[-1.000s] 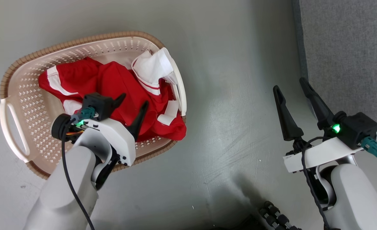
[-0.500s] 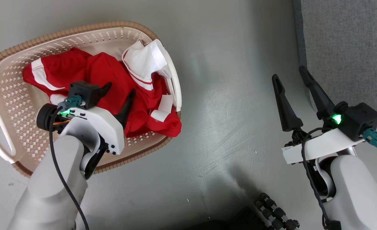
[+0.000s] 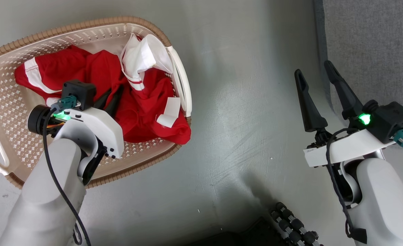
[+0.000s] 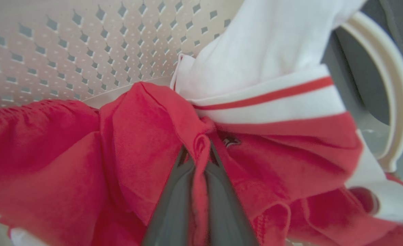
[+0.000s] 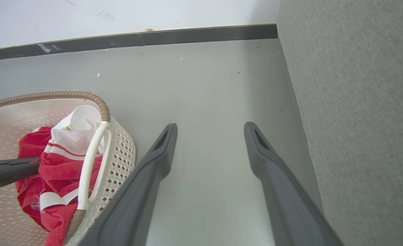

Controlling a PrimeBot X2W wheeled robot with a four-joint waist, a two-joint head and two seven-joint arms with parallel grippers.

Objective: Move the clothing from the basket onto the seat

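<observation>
Grey floor (image 3: 242,102), basket (image 3: 85,24) holding clothing (image 3: 139,109), left gripper (image 3: 115,89) pinching it

Clothing (image 3: 143,112): red sports fabric w/ white trim & stripes, crumpled in a loose heap; white panel w/ thin red stripe bunched up high at the handle side.
Clothing, state: lying inside the basket; one red fold pinched in a ridge between the fingers of the left gripper (image 4: 201,150).
Basket (image 3: 85,25): cream perforated plastic, brown woven-look rim, white side handles; upright, at left in head view.
Seat (image 3: 372,41): grey upholstered fabric, rounded edge, far right; well apart from basket.
</observation>
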